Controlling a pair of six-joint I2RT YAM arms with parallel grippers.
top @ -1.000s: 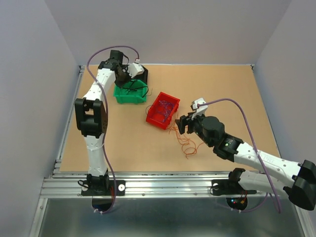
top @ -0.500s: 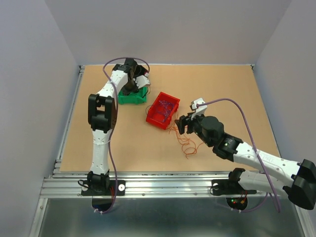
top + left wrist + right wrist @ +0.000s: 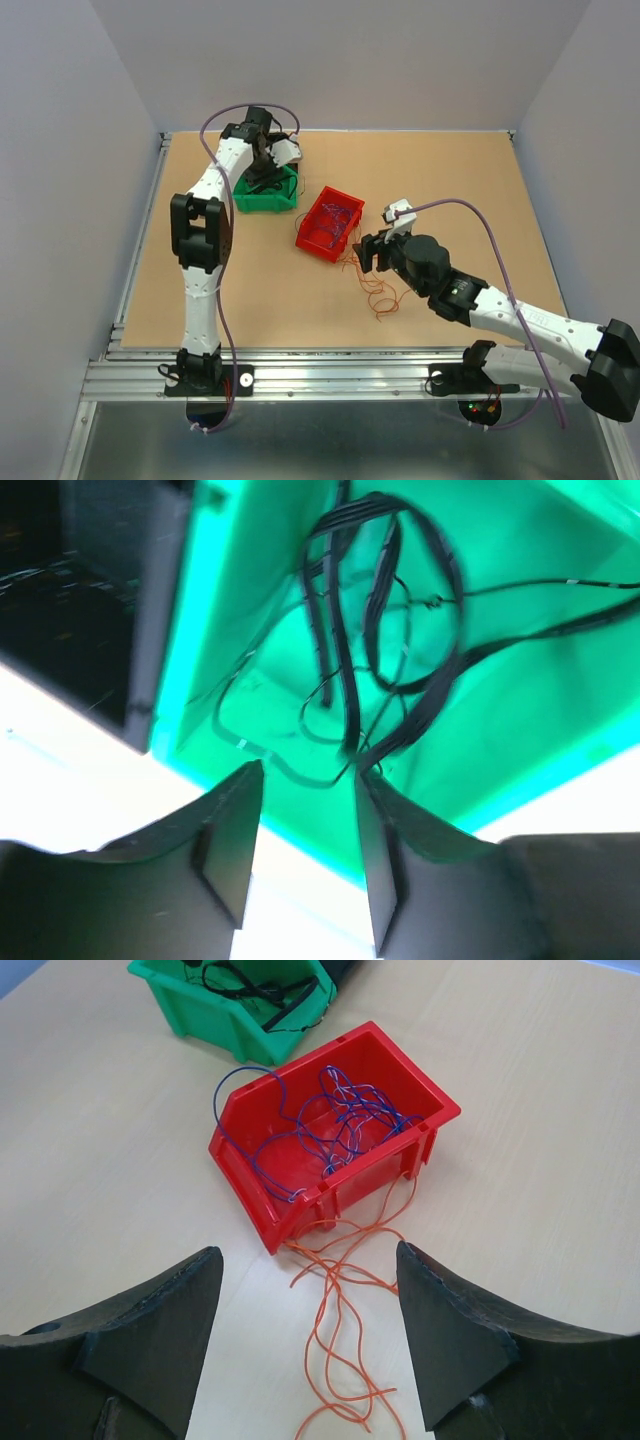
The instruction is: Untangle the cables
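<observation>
The thin orange wires [image 3: 345, 1360] sprawl on the tan table [image 3: 450, 170]. They start at the near wall of the red plastic bin [image 3: 355, 1195] and trail toward the right arm. Their long run is far-to-near, roughly in line with the right gripper [image 3: 308, 1292]. That gripper hovers over them with its fingers spread wide and nothing in hold, so it is plainly the nearer one. Blue-purple wires [image 3: 335, 1120] lie tangled inside the red bin. At the far left, the left gripper [image 3: 300, 845] hangs over the green plastic bin [image 3: 530, 540], parted a little and holding nothing, with black wires [image 3: 348, 690] coiled below it.
</observation>
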